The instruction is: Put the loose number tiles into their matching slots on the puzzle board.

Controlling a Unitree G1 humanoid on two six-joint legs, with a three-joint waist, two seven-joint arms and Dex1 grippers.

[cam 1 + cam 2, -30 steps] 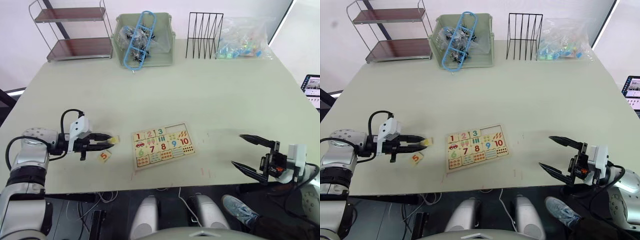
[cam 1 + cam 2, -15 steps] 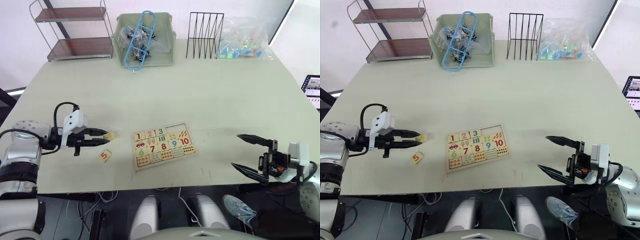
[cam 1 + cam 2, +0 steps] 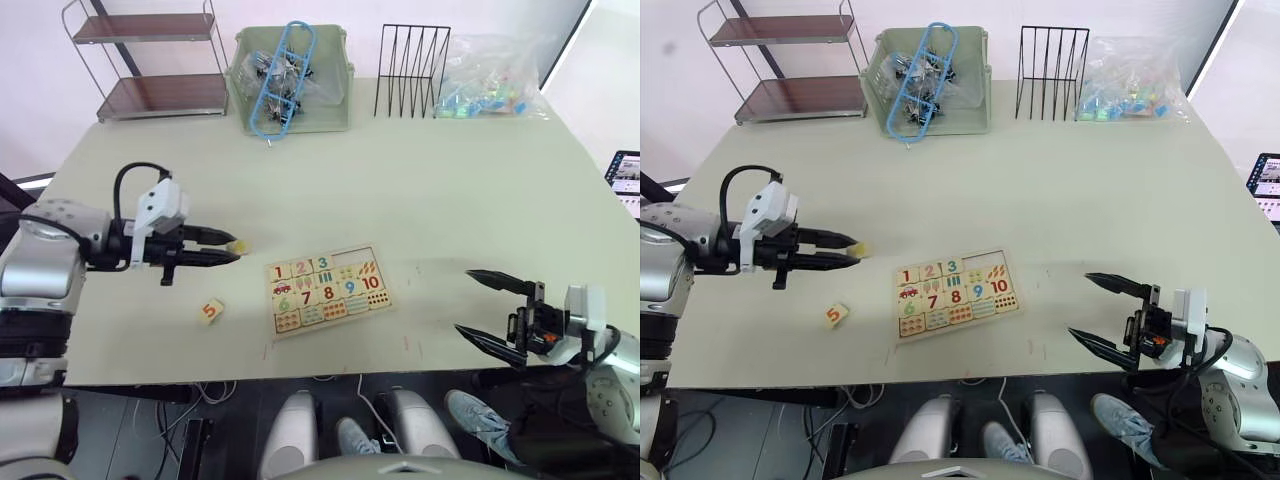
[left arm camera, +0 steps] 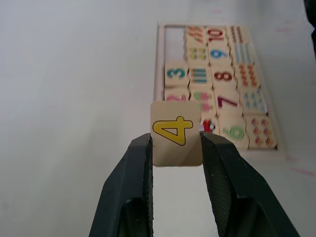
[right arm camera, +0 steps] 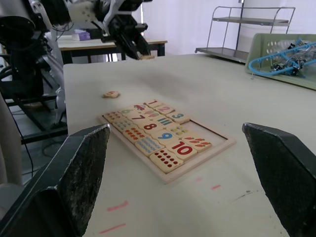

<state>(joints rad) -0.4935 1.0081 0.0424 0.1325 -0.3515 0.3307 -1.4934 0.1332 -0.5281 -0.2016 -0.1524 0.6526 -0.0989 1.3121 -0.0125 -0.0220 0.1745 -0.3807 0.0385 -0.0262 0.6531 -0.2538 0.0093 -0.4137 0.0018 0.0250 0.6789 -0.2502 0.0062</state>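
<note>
The pale table [image 3: 420, 170] carries the puzzle board [image 3: 327, 291] near its front edge, just ahead of the left gripper's tips and well off to the side of the right gripper. On the board, tiles 1, 2 and 3 already sit in the number row along its far long edge, and the two slots [image 3: 349, 261] past the 3 are bare wood.

The left gripper [image 3: 232, 250] hovers above the table, its fingers pinching the yellow 4 tile [image 4: 176, 140] by two opposite edges, face up, with the board lying straight beyond it in the wrist view. The right gripper [image 3: 479, 305] hangs near the table's front corner with its fingers spread wide and nothing between them.

The 5 tile [image 3: 209, 311] lies loose on the table, below and slightly behind the left fingertips, farther from the robot than the board's near corner.

The risk, as I judge it, lies in the grip and the fit. The tile is held only near its rear half, so it could pivot or slip as it travels. The empty recess is snug beside the 3, and a tile coming down tilted or slightly off could catch the rim, ride up on its neighbour, or nudge the whole unanchored board across the table.
</note>
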